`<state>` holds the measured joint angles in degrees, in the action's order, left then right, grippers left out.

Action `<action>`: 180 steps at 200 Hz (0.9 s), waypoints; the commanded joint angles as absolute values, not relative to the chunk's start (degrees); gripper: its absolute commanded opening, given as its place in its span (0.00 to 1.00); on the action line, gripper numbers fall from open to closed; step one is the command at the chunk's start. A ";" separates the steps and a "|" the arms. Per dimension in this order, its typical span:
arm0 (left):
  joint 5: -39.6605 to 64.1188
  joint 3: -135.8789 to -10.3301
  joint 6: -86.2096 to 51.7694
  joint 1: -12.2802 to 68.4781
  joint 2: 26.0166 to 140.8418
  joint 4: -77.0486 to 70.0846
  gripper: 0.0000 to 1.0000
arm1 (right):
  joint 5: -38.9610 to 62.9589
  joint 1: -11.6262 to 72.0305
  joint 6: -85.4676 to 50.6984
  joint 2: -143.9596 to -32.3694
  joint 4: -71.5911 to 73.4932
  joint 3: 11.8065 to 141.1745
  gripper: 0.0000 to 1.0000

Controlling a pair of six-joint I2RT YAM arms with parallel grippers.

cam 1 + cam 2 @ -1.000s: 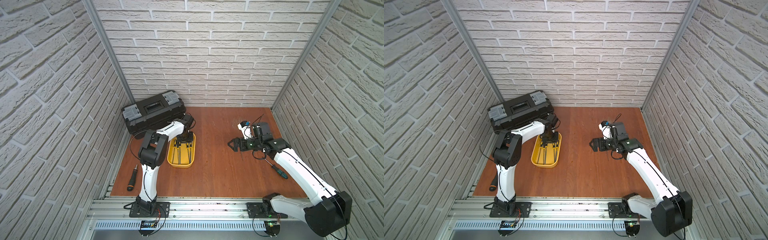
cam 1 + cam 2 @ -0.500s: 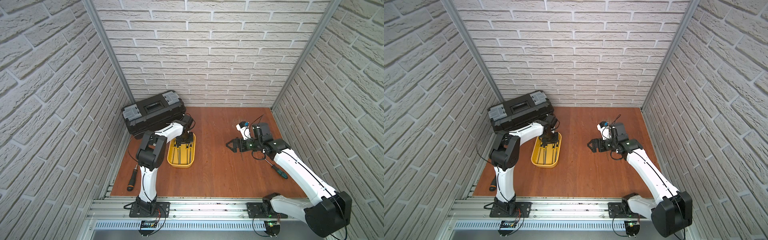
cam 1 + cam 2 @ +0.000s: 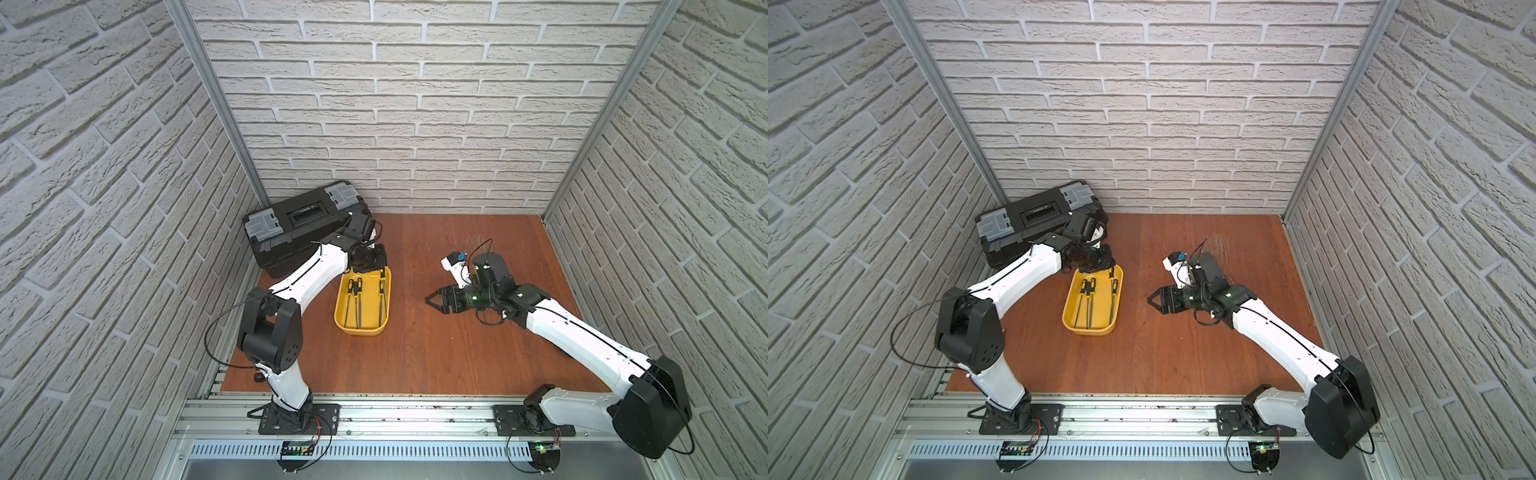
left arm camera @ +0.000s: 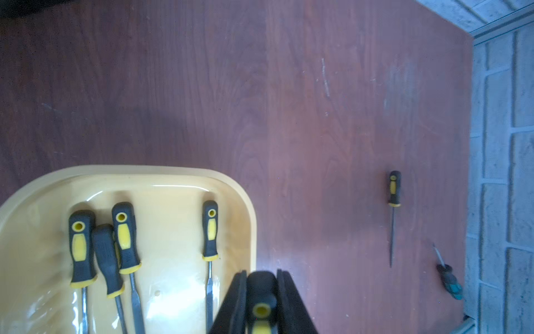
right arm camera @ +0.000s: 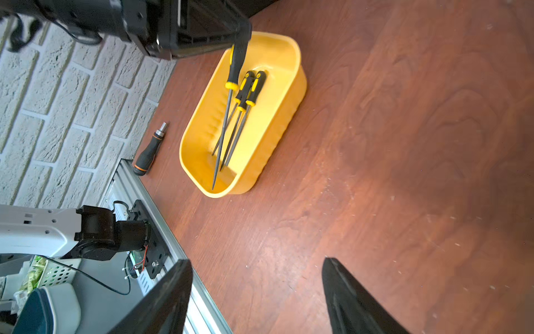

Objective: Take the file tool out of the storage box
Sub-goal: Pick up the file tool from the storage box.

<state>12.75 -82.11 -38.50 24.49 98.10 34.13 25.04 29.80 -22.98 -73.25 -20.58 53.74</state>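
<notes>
Two arms, left arm (image 3: pixel 307 276) and right arm (image 3: pixel 582 336). The link shells are white with a thin black seam line, and the joint housings are black. The shoulder block (image 3: pixel 270 332) is rounded, black and drilled with small holes. A thin black cable (image 3: pixel 206 332) loops outside each arm. Each base plate (image 3: pixel 328 415) is black and bolted. The right wrist carries a white mount (image 3: pixel 451 264) with a blue knob (image 3: pixel 460 256). Right gripper (image 5: pixel 255 260): black, tapering wedge fingers (image 5: pixel 161 300).
</notes>
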 commanded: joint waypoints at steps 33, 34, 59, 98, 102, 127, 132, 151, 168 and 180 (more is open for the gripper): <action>18.31 -81.70 -42.33 24.19 94.33 30.20 0.18 | 18.45 37.18 -26.71 -79.56 -14.13 58.98 0.66; 18.34 -81.63 -42.39 24.18 94.32 30.13 0.18 | 18.36 37.27 -26.71 -79.64 -14.14 59.11 0.65; 19.66 -81.49 -43.11 24.24 94.21 29.37 0.19 | 17.30 39.02 -27.57 -81.59 -12.97 60.43 0.59; 21.71 -80.86 -44.60 24.21 94.24 27.59 0.19 | 16.32 40.59 -28.53 -84.22 -11.25 62.11 0.50; 21.86 -80.83 -44.72 24.22 94.13 27.45 0.18 | 16.33 40.68 -28.56 -84.52 -11.00 62.22 0.49; 22.62 -80.85 -45.26 24.27 93.91 27.07 0.19 | 16.60 41.15 -28.92 -86.06 -9.83 62.90 0.45; 22.80 -80.83 -45.44 24.25 93.87 26.99 0.19 | 16.61 41.26 -28.97 -86.28 -9.69 63.08 0.44; 23.41 -80.46 -46.02 24.26 93.81 26.34 0.19 | 16.13 41.52 -29.00 -87.13 -9.42 63.58 0.40; 23.67 -80.00 -46.49 24.28 93.52 25.76 0.19 | 15.91 41.71 -29.09 -87.69 -9.34 63.96 0.36; 23.81 -79.94 -46.57 24.26 93.47 25.66 0.19 | 15.62 41.67 -29.08 -87.96 -9.32 64.31 0.33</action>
<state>22.39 -80.90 -45.71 24.45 95.81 28.29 16.49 41.17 -28.71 -87.81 -12.05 62.22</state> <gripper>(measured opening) 0.198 0.352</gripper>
